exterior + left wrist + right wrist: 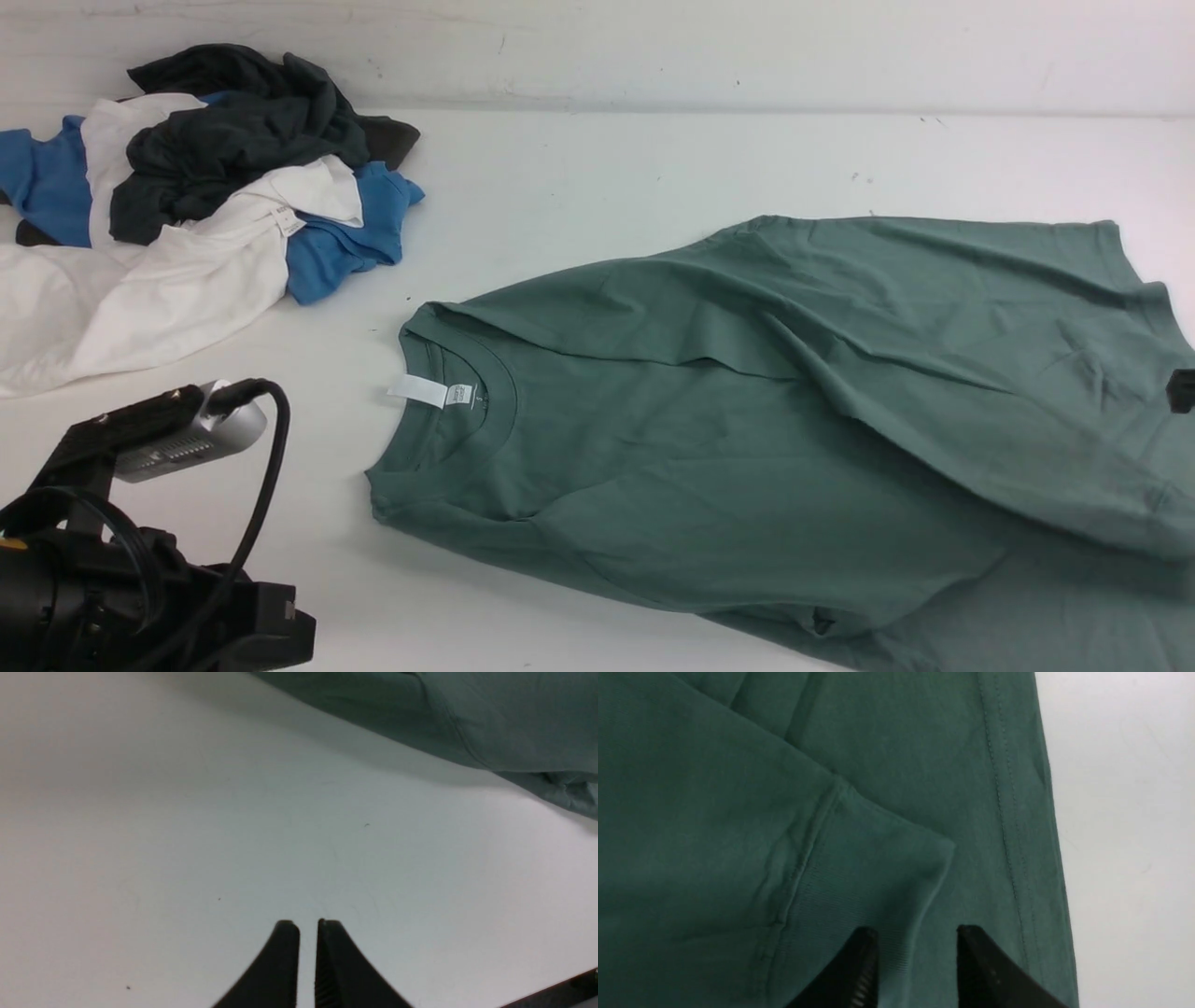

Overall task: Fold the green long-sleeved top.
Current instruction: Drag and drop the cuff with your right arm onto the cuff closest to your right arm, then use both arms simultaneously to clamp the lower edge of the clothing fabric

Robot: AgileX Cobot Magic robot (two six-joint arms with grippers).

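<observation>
The green long-sleeved top (747,420) lies spread over the right half of the white desk (607,168), running off the front view's right and lower edges. Its cloth is a muted sage green, soft and creased, with long shallow wrinkles across the body. The round ribbed collar (485,411) points toward the robot's left, and a white neck label (431,392) sticks out of it onto the fabric. One layer is folded diagonally over the body, leaving a raised ridge from near the collar toward the right.

The right wrist view shows a sleeve's ribbed cuff (878,872) lying on top of the body panel, beside a hem (1008,812) stitched with two parallel lines. The right hand (917,933) is released, its black fingers (859,970) set apart over the cuff's edge and gripping nothing; whether they touch the cloth cannot be told.

The left hand (308,926) is over bare desk, its fingers parted by only a thin slit and holding nothing, with the top's edge (467,714) well apart from it.

At the far left of the desk sits a heap of dark, white and blue garments (187,205).
</observation>
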